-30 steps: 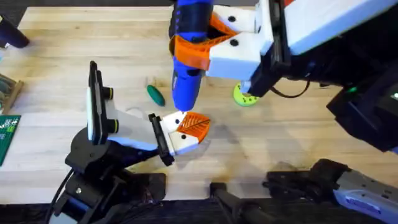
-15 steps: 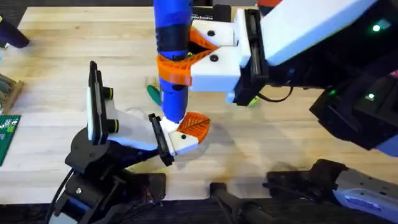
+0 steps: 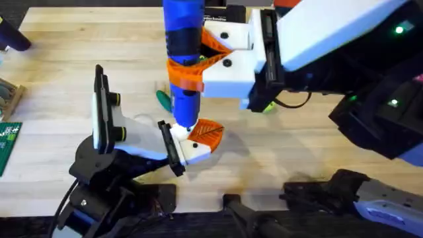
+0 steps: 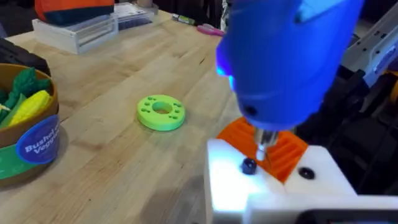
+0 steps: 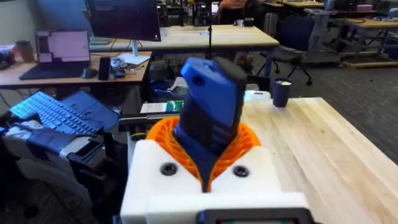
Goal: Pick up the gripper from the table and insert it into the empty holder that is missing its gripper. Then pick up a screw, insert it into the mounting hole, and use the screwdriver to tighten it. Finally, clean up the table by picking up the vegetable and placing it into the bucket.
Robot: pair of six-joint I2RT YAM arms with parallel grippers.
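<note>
Blue and upright, the screwdriver [image 3: 183, 59] stands over the middle of the desk [image 3: 297, 152] in the overhead view, clamped between the orange ribbed pads [image 3: 188, 74] of the right claw [image 3: 198, 63], whose white body reaches in from the right. Its bit end comes down onto the white block of the gripper [image 3: 198, 142], whose orange ribbed finger lies just beside the tip. That gripper sits against the black holder [image 3: 170, 147] on the left arm's hand, low and left of centre. The left claw [image 3: 188, 142] is this same hand; whether its jaws are apart or together I cannot tell. Just left of the screwdriver a dark green vegetable [image 3: 162, 99] lies on the wood, partly hidden by the tool.

From the left wrist, the screwdriver [image 4: 283, 62] looms large and close, its thin metal bit [image 4: 263, 144] standing just above a dark screw [image 4: 249, 165] in the white block of the gripper [image 4: 273, 186]; whether they touch cannot be told. The orange finger [image 4: 286, 149] shows behind the bit. Farther off on the desk lies a lime-green disc with holes [image 4: 161, 112], and the bucket [image 4: 28, 140] with its green band stands at the edge, holding yellow and frilly green toy food.

From the right wrist, the screwdriver [image 5: 208, 118] is gripped between the orange pads [image 5: 245, 140], with the light desk [image 5: 329, 155] running alongside.
</note>
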